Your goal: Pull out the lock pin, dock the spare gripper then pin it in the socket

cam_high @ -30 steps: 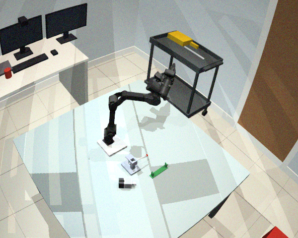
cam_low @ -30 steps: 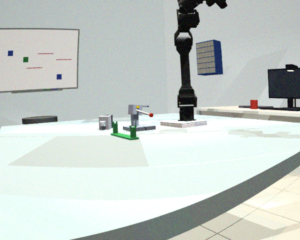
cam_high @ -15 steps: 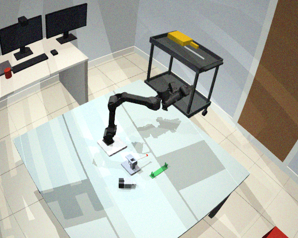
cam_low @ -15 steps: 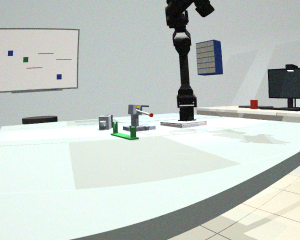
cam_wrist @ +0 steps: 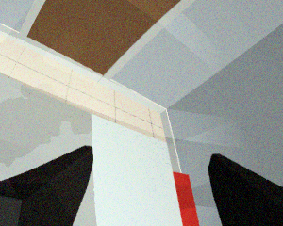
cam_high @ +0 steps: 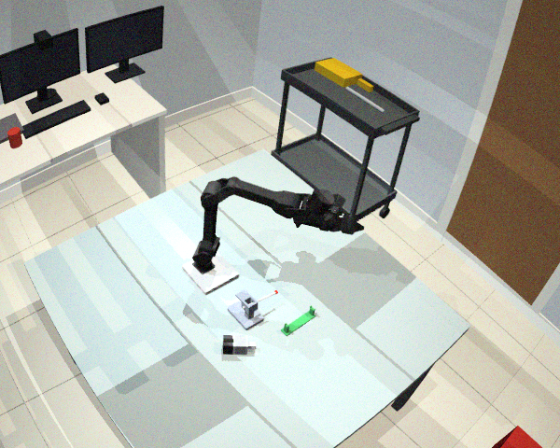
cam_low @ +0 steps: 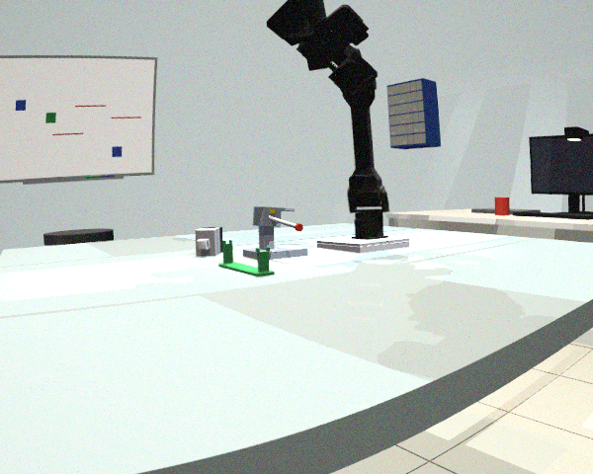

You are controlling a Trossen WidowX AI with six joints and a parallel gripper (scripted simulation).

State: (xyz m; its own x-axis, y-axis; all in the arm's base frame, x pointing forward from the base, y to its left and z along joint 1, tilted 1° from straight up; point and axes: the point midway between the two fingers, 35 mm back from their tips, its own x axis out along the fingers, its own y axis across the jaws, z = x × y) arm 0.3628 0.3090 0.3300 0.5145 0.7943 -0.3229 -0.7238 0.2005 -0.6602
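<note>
The grey mount (cam_high: 244, 315) (cam_low: 266, 239) stands on the table, its raised socket opening upward. The lock pin (cam_high: 267, 296) (cam_low: 287, 222) is in the socket and sticks out sideways, its red head at the outer end. The spare gripper (cam_high: 242, 344) (cam_low: 203, 241), a pale block with a dark end and a small stub, lies on the table beside the mount, apart from it. My gripper (cam_wrist: 152, 160) is open, with nothing between the fingers. It is high above the table, away from the mount, pin and spare gripper. The pin's far end is hidden.
A green cradle (cam_high: 298, 323) (cam_low: 241, 268) with two uprights stands on the table near the pin's head. The arm's white base plate (cam_high: 207, 284) (cam_low: 337, 246) is close behind the mount. A dark cart (cam_high: 329, 166) stands beyond the table, behind the raised arm in the top view.
</note>
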